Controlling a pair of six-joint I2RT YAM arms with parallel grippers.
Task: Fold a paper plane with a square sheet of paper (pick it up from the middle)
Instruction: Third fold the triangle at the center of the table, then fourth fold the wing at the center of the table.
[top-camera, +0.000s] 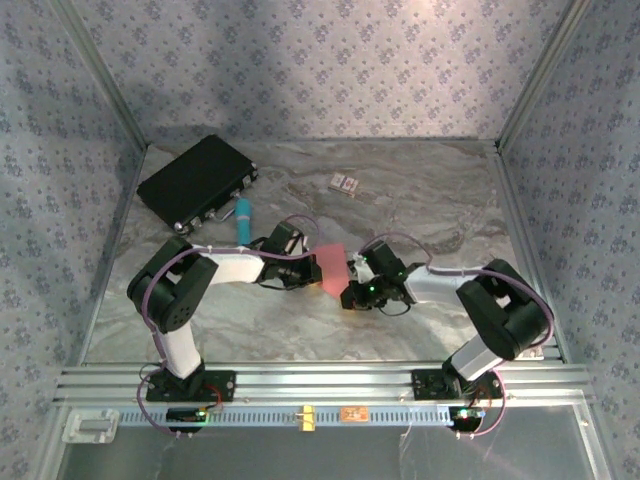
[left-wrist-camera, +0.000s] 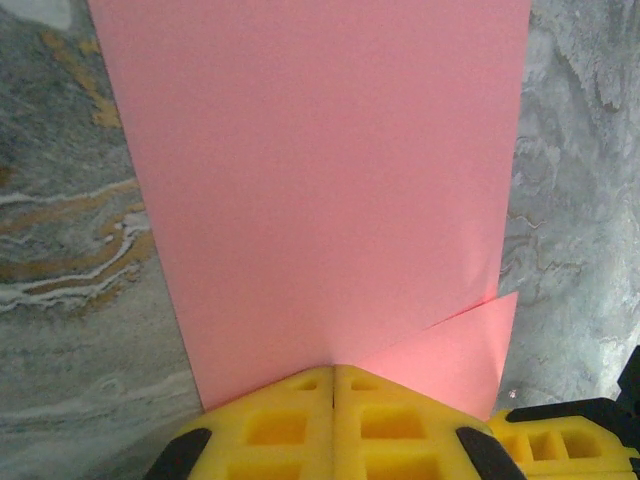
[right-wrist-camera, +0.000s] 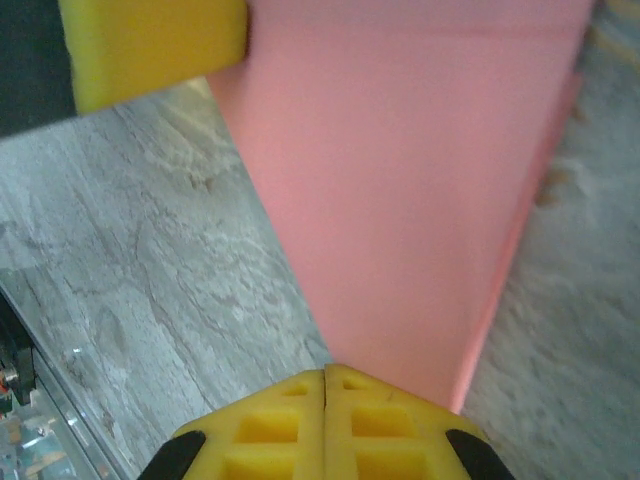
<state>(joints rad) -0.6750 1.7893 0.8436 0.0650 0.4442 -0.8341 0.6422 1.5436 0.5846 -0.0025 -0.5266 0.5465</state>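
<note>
- Left end effector is closed on one edge of the salmon-pink sheet of paper, its yellow fingers pressed together with no gap.
- Right end effector is clamped in the same way on the opposite edge, its fingers meeting along a thin seam.
- From above, the sheet sits between the two end effectors over the middle of the marbled surface, ahead of both arm bases. It reads as a small tilted pink patch. Whether it touches the surface cannot be told.
- The top view also takes in a black case at the far left, with a teal marker just beside its near corner. A small patterned card lies farther back, well apart from the sheet.
- The left wrist view gives the folds. One broad flat panel runs away from the fingers, and a triangular flap of a second layer juts out at the lower right. A yellow finger of the right end effector sits just beside that flap.
- The right wrist view is blurred. Here the sheet narrows toward the fingers, with a thin second edge along its right side. A yellow finger of the left end effector is at the upper left, at the sheet's far edge.
- The paper is plain, smooth and unmarked.
</note>
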